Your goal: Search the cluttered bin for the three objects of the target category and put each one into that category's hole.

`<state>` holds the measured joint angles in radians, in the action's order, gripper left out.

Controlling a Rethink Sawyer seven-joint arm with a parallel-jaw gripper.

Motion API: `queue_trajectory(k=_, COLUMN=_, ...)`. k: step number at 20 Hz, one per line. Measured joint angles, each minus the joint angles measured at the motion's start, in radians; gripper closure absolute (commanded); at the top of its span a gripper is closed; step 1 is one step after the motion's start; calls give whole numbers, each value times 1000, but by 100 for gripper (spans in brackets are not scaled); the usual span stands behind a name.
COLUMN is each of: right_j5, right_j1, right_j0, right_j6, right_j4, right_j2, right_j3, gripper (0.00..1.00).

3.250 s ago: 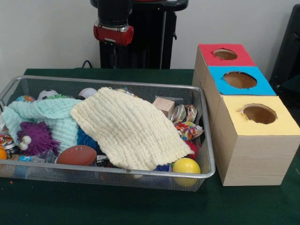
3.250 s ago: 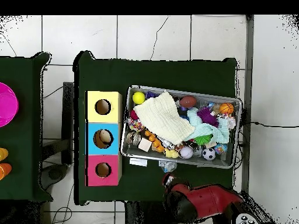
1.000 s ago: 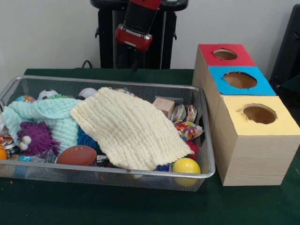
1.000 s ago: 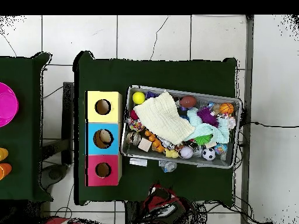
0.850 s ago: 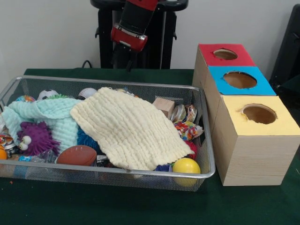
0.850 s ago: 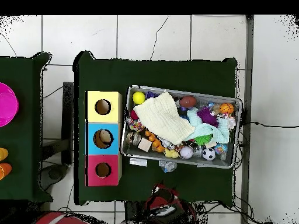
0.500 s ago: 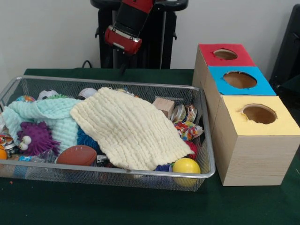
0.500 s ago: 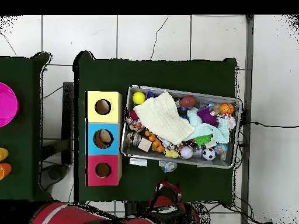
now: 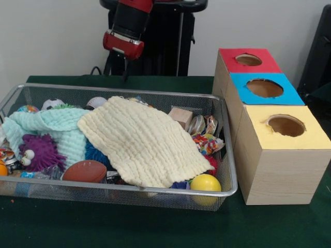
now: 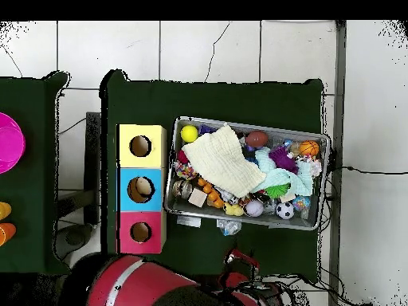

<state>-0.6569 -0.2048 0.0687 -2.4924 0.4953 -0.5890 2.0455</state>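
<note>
Green cloth covers the desk (image 9: 155, 232), which carries a wire bin (image 9: 227, 170) beside three wooden boxes — yellow-topped (image 9: 305, 139), blue-topped (image 9: 289, 95) and red-topped (image 9: 227, 57), each with a round hole. A cream cloth (image 9: 139, 139) lies over the bin's clutter, with a mint cloth (image 9: 51, 126) beside it. A brown football (image 9: 85, 171), a purple fuzzy toy (image 9: 39, 152) and a yellow ball (image 9: 205, 182) show along the near wall. The hand (image 9: 124, 70) hangs beyond the bin's far rim, open.
</note>
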Motion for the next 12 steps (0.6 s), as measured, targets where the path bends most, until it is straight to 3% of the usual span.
queue_trajectory(k=2, right_j5=0, right_j1=0, right_j0=48, right_j6=0, right_j4=78, right_j2=21, right_j3=-11, gripper=0)
queue_trajectory(k=12, right_j5=18, right_j1=-23, right_j0=170, right_j6=0, right_j4=315, right_j2=149, right_j3=-60, gripper=0)
